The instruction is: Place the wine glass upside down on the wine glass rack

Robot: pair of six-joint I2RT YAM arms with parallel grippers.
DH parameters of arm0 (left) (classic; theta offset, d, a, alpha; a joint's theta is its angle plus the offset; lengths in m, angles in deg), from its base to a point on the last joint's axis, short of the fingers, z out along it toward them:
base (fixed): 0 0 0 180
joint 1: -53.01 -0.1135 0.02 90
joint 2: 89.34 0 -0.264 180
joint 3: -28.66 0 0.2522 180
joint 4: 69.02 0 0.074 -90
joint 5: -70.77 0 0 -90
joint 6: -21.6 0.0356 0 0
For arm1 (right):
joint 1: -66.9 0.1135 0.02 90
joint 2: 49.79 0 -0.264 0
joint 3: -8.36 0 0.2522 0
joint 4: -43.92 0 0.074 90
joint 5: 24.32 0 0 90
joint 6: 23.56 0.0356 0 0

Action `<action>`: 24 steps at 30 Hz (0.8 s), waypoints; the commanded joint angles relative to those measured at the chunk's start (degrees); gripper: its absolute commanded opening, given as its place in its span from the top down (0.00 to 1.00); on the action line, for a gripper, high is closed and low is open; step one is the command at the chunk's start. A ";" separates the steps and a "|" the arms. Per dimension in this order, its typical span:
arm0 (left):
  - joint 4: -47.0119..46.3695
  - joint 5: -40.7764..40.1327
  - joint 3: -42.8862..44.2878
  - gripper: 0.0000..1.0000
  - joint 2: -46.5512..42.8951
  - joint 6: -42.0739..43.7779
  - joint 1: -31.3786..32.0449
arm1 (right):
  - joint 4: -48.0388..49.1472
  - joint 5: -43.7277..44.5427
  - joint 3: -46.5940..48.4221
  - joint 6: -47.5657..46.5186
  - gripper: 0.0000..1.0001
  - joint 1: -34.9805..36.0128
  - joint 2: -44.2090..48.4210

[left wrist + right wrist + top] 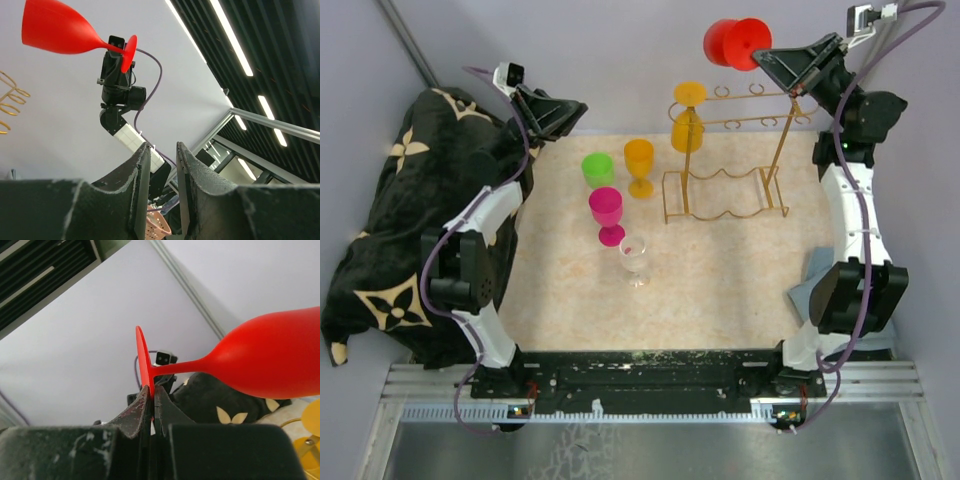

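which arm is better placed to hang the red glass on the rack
Right. The right gripper is shut on the foot of the red wine glass, up near the top rails of the wine glass rack. The left gripper is empty, across the table.

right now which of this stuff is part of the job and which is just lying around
In the job: red wine glass, right gripper clamped on its foot, wine glass rack.
Lying about: green glass, orange glass, pink glass, clear glass, black patterned cloth, yellow glass already hanging on the rack.
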 commanded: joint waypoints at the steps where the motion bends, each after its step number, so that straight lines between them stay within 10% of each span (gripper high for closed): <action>1: -7.10 2.29 -0.97 0.67 -1.98 0.98 -0.90 | -9.21 1.66 6.89 -10.21 1.00 -0.98 -1.19; 24: -3.20 4.09 1.79 0.67 -0.20 3.62 -1.09 | -23.97 6.81 19.12 -23.01 1.00 -6.91 -15.47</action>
